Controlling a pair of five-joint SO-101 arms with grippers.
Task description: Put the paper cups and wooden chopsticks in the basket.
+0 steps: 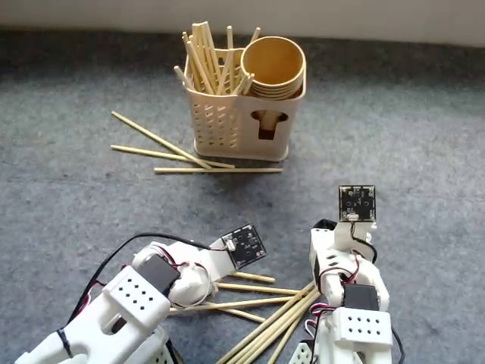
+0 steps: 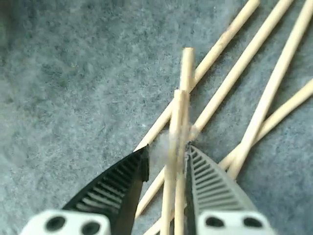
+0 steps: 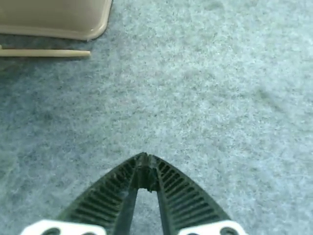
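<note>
Well, my left gripper (image 2: 166, 152) stands apart around two chopsticks (image 2: 182, 98) lying on the carpet (image 2: 73, 73), blurred between the jaws; from above, my arm (image 1: 136, 296) covers it. My right gripper (image 3: 145, 159) is closed on nothing, the basket (image 1: 227, 129) with cups (image 1: 274, 64) well ahead, cut off at its wrist view's edge.

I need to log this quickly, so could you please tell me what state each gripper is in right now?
Left gripper: open, with chopsticks between its jaws.
Right gripper: closed, empty.
</note>
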